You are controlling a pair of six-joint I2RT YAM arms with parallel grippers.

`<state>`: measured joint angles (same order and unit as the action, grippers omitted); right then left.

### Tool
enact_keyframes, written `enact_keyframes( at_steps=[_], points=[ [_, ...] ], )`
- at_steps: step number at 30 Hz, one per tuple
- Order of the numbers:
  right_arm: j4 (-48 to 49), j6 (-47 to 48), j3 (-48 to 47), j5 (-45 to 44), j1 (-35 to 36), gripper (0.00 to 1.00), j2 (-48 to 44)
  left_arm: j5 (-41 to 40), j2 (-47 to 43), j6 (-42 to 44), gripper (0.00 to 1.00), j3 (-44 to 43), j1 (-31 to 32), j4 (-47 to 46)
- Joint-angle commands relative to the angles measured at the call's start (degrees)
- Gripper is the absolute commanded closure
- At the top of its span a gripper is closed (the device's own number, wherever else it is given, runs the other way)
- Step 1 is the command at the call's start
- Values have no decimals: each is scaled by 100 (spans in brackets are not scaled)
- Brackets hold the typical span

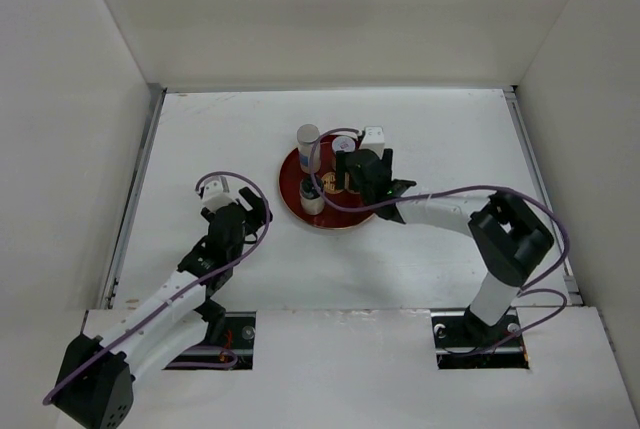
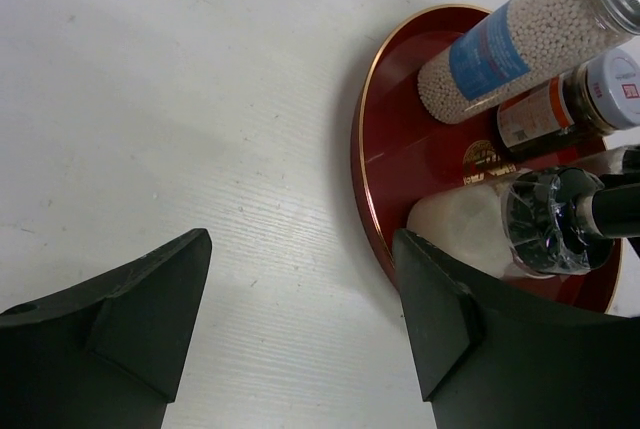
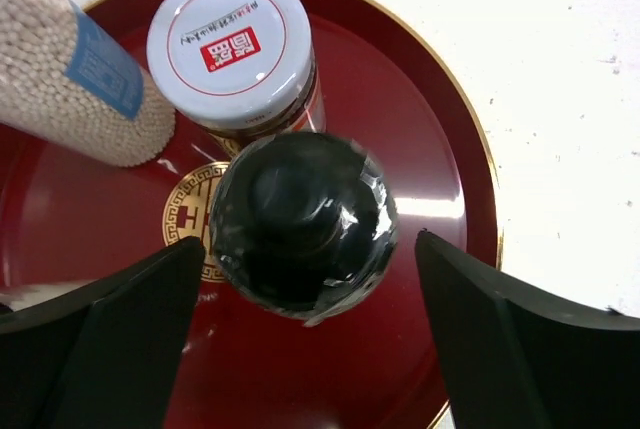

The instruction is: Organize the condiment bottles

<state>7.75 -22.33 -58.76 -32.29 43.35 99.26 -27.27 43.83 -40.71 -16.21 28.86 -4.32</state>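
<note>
Four condiment bottles stand on the round red plate [image 1: 286,189]. The tall whitish cylinder [image 1: 308,145] is at the back left, also in the right wrist view [image 3: 70,84]. The short brown jar with pale lid [image 3: 230,44] stands beside it. The pale dark-capped bottle [image 3: 300,224] is at the plate's front left [image 1: 313,199]. My right gripper [image 3: 310,244] is open, its fingers on either side of another dark-capped bottle at the plate's right, not touching it. My left gripper [image 2: 302,249] is open and empty over bare table, just left of the plate's rim [image 2: 360,149].
The white table [image 1: 450,139] is boxed in by white walls at the back and both sides. Purple cables loop over both arms; the right arm's cable [image 1: 470,191] arcs over the plate. The right arm's forearm lies just right of the plate.
</note>
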Motion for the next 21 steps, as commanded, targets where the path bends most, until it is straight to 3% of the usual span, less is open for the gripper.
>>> enact_keyframes(
  at_steps=[1, 8, 14, 18, 21],
  points=[
    [377, -43, 110, -216, 81, 4, -573, 204, -15, -43, 28, -14, -43, -333],
    [438, -114, 1347, -470, -50, 0, -2505, 266, -68, -51, 25, 39, -105, -351],
    [631, -491, 2868, -462, -972, 0, -4220, 371, -59, -69, 25, 30, -148, -368],
    [798, -834, 3432, -278, -1544, 0, -4565, 450, -77, -78, 25, 21, -192, -368],
    [868, -896, 3433, -277, -1598, 0, -4574, 468, -121, -78, 25, 65, -298, -368]
  ],
)
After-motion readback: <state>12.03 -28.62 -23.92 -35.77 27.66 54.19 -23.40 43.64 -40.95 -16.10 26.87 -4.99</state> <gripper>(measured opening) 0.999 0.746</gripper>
